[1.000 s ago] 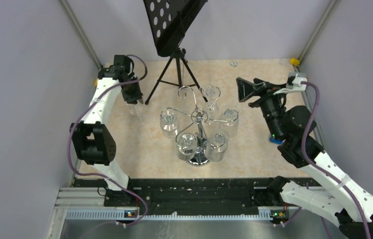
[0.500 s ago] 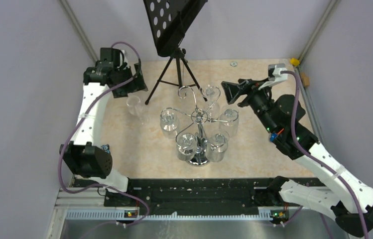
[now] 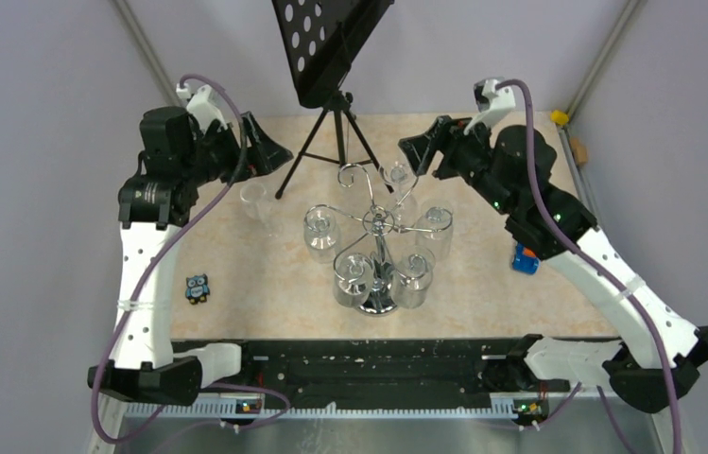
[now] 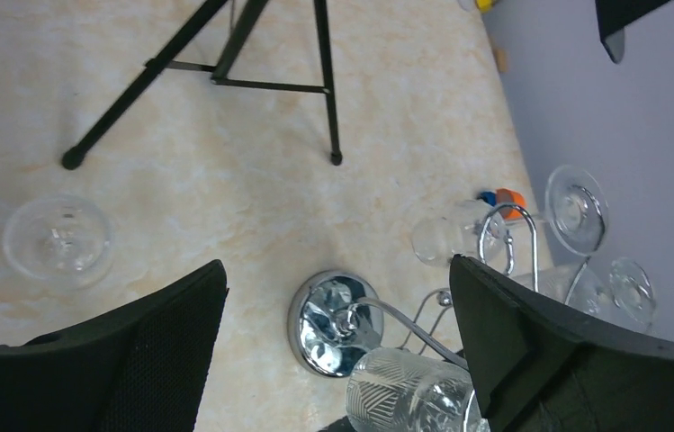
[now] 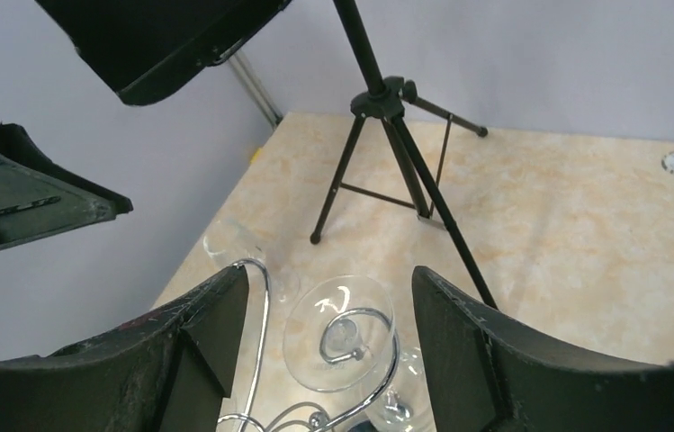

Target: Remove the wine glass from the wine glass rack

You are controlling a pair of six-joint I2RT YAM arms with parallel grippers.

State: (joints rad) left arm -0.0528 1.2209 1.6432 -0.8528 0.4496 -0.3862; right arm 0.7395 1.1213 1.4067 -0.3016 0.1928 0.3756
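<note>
The chrome wine glass rack [image 3: 375,223] stands mid-table on its round mirrored base [image 4: 333,322]. Several wine glasses hang upside down from its scroll arms. One wine glass [image 3: 253,200] stands alone on the table to the rack's left; from above it shows as a clear ring [image 4: 57,239]. My left gripper [image 3: 270,151] hovers open above and behind that glass, holding nothing. My right gripper [image 5: 329,279] is open just behind the rack, and the foot of the rear hanging glass [image 5: 340,331] lies below and between its fingers, untouched.
A black tripod music stand [image 3: 331,57] rises at the back centre, its legs [image 5: 387,171] spread behind the rack. A small owl figure [image 3: 198,288] lies at the front left. A blue and orange object [image 3: 524,258] sits right of the rack.
The left gripper opened, let go of the glass now standing on the table, and rose away to the back left. The right arm swung left toward the rack's rear glass.
</note>
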